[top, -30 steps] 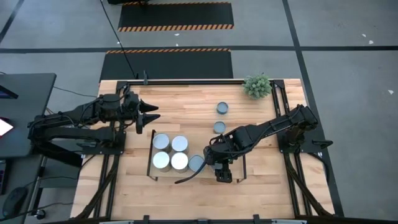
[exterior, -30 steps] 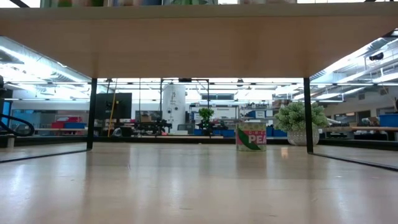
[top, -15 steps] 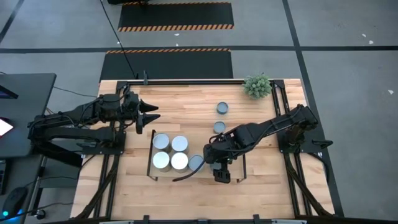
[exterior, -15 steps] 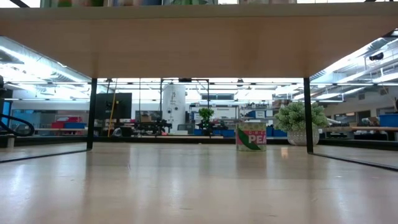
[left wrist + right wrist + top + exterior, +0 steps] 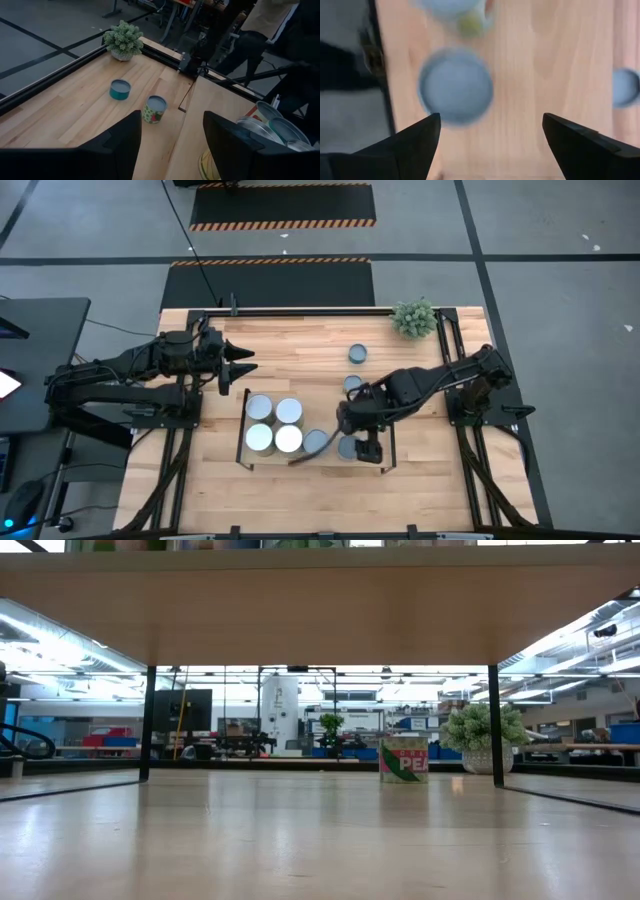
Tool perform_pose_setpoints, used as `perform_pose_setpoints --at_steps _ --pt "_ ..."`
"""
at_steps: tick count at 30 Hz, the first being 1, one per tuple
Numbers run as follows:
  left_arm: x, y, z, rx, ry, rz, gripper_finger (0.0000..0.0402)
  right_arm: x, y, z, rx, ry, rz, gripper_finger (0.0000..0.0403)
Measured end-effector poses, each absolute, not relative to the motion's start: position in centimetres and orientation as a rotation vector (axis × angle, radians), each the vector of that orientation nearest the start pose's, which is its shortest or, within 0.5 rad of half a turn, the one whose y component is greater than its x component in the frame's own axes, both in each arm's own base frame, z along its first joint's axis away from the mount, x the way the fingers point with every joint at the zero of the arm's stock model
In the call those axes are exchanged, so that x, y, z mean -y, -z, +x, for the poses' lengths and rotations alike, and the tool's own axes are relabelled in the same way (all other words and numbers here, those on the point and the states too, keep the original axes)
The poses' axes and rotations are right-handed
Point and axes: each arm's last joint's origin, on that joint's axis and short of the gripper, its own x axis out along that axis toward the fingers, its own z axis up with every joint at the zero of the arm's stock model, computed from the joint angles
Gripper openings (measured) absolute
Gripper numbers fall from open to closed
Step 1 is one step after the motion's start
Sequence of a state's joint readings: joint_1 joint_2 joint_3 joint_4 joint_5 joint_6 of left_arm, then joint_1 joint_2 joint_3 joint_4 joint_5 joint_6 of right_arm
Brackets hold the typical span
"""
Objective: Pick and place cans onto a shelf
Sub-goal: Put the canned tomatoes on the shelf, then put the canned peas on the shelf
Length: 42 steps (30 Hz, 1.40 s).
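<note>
Bluish-grey can (image 5: 347,447) stands on the shelf (image 5: 300,465) beneath the right end effector (image 5: 371,452), fingers wide; lift straight up, clear of neighbouring cans.

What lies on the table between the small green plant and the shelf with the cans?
In the high view, two cans stand on the bare table between the plant and the shelf.
</note>
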<state>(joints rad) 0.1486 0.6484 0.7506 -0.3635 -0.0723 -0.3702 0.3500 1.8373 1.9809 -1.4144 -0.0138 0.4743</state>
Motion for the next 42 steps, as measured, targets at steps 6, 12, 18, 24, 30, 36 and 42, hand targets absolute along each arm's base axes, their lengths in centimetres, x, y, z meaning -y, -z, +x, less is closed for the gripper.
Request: perform_pose_setpoints --at_steps 6,12,18,24,30,36,42 --pt "-2.3 -32.3 13.8 -0.217 -0.265 -0.377 0.0220 -13.6 -33.9 31.8 -1.415 -0.011 0.081 0.0348" --pt "-2.3 -32.3 13.8 -0.217 -0.266 -0.377 0.0220 -13.7 -32.1 32.2 -1.400 0.048 0.063 0.0347" --pt "-2.3 -32.3 13.8 -0.218 -0.265 -0.377 0.0220 -13.9 -31.1 32.8 -1.358 0.053 0.060 0.0347" --pt "-2.3 -32.3 13.8 -0.218 -0.265 -0.377 0.0220 -13.8 -31.1 33.2 -1.322 0.050 0.080 0.0347" --pt "-2.3 -32.3 13.8 -0.218 -0.265 -0.377 0.0220 -13.5 -31.2 33.7 -1.288 0.055 0.102 0.0347" --pt "-2.3 -32.3 13.8 -0.217 -0.265 -0.378 0.0220 -13.0 -31.3 33.0 -1.370 0.046 0.072 0.0347" --pt "-2.3 -32.3 13.8 -0.217 -0.265 -0.380 0.0220 -9.1 -34.1 31.9 -1.314 0.106 0.062 0.0347"
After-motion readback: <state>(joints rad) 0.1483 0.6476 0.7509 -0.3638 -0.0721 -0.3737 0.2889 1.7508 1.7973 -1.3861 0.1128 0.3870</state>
